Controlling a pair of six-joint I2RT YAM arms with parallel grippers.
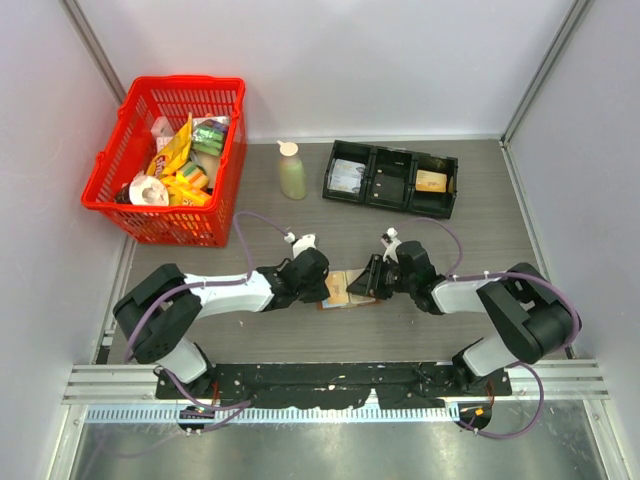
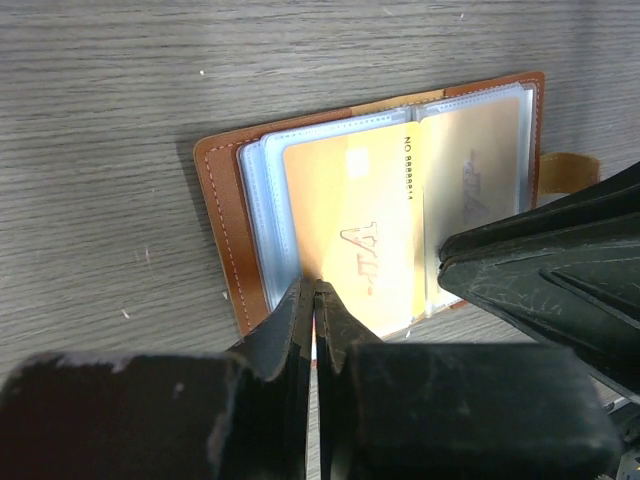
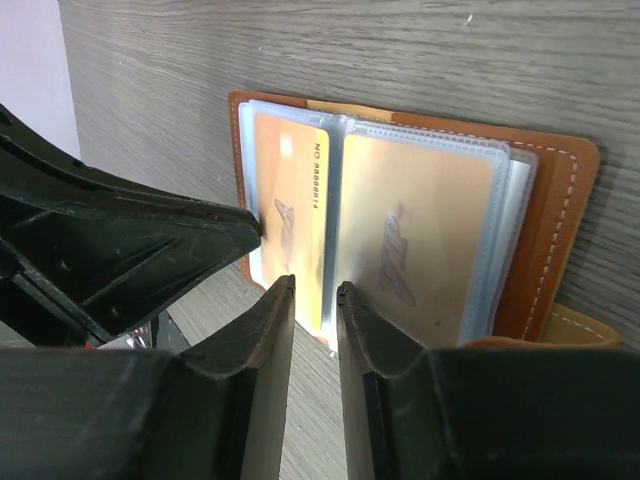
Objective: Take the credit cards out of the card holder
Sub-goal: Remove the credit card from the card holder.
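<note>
The left arm (image 1: 225,292) and right arm (image 1: 470,295) match: glossy white tubular links between bulky black joint housings. A thin purple cable (image 1: 236,232) runs along the left one and a second purple cable (image 1: 457,245) along the right. A small white block (image 1: 303,241) sits at the left wrist, another white block (image 1: 390,236) at the right. The left tool (image 2: 313,300) and right tool (image 3: 315,295) are matte black. Their fingers (image 3: 265,340) are wedge-shaped, taper to narrow tips, and are scuffed with fine pale scratches.
</note>
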